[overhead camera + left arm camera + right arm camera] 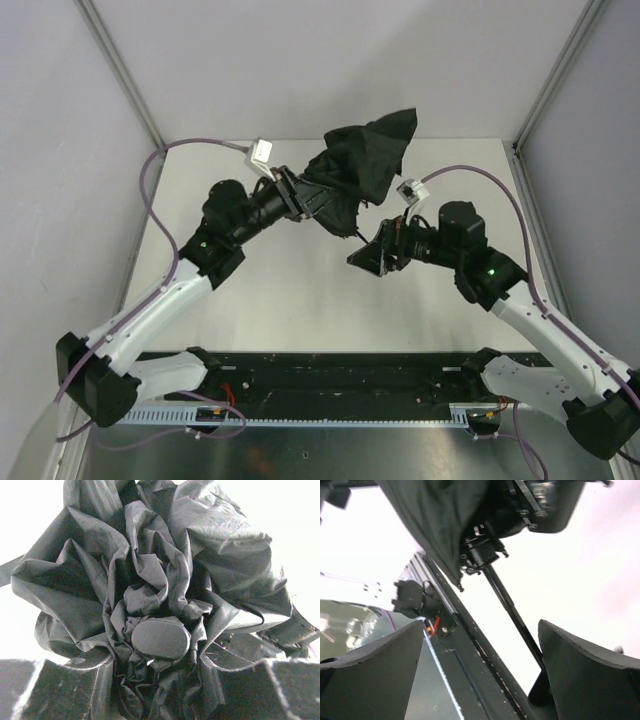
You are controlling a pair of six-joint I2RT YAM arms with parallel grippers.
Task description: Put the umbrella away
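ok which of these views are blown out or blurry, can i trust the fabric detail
Left wrist: the black fabric folding umbrella is sharp, creases readable, background blown out white. Right wrist: background washed out, dark parts up top slightly soft. Top external: evenly lit, but the umbrella reads as one dark mass.

Pale table (300,300) — black rail (340,372) along its near edge.

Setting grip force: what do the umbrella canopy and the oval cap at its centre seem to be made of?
The umbrella canopy looks like thin synthetic fabric, likely nylon or polyester, black with a slight sheen: it bunches into sharp creases. The oval cap looks like hard plastic, matte and smooth; a rubbery coating cannot be excluded.
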